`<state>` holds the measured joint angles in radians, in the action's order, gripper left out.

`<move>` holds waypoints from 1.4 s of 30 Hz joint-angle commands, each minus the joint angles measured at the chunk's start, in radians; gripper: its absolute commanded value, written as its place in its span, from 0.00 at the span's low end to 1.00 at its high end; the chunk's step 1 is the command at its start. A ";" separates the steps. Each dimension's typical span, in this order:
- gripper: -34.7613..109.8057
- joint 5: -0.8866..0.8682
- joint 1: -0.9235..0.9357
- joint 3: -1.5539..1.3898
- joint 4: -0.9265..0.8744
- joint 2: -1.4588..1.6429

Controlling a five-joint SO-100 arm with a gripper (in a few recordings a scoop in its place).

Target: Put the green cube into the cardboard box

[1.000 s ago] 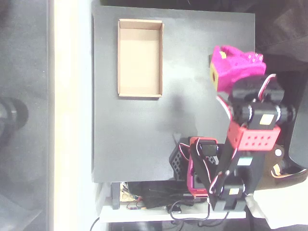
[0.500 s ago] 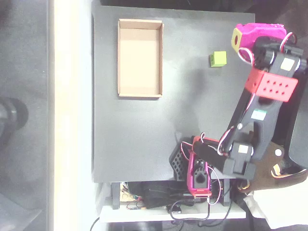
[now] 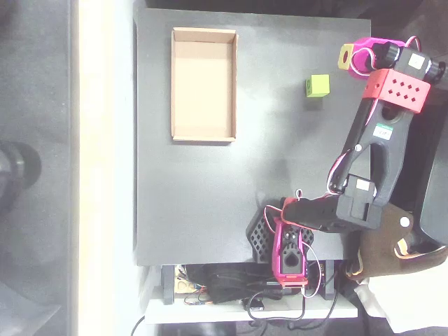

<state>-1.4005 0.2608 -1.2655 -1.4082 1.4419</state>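
The green cube (image 3: pixel 317 86) sits on the black tabletop at the upper right of the overhead view, free of any grip. My gripper (image 3: pixel 355 56), magenta with a yellow tip, hangs just right of the cube and slightly farther back, close to it but apart. It is seen from above, so how its jaws stand is hidden. The cardboard box (image 3: pixel 204 84) lies empty at the upper left of the tabletop, well to the left of the cube, with its long side running top to bottom.
The black tabletop (image 3: pixel 210 196) ends just right of the gripper and at the top. The arm's base (image 3: pixel 288 248) with its wires stands at the bottom edge. A pale strip (image 3: pixel 105 168) runs along the left side.
The arm has stretched out and swung toward the top right corner. The gripper, which sat over the cube's spot a second ago, now stands off to its right, and the cube is uncovered.
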 commanded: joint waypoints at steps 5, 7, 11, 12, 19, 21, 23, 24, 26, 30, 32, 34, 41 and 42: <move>0.35 -0.005 0.003 0.012 0.000 -0.018; 0.39 -0.005 0.003 0.011 -0.002 -0.037; 0.46 -0.005 0.003 0.011 -0.006 -0.080; 0.47 -0.006 0.002 0.011 -0.006 -0.091; 0.49 -0.003 -0.014 0.011 -0.009 -0.135; 0.49 -0.009 -0.034 0.011 -0.009 -0.135; 0.49 -0.014 -0.063 0.011 -0.011 -0.135; 0.49 -0.015 -0.077 0.009 -0.011 -0.135; 0.49 -0.015 -0.100 0.009 -0.011 -0.137; 0.49 -0.015 -0.130 -0.038 -0.011 -0.147; 0.49 -0.015 -0.130 -0.077 -0.011 -0.146; 0.49 -0.015 -0.130 -0.107 -0.011 -0.140; 0.49 -0.011 -0.127 -0.132 0.000 -0.152; 0.49 -0.009 -0.126 -0.133 0.000 -0.153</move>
<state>-1.4051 0.1289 -1.3944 -1.4036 1.2701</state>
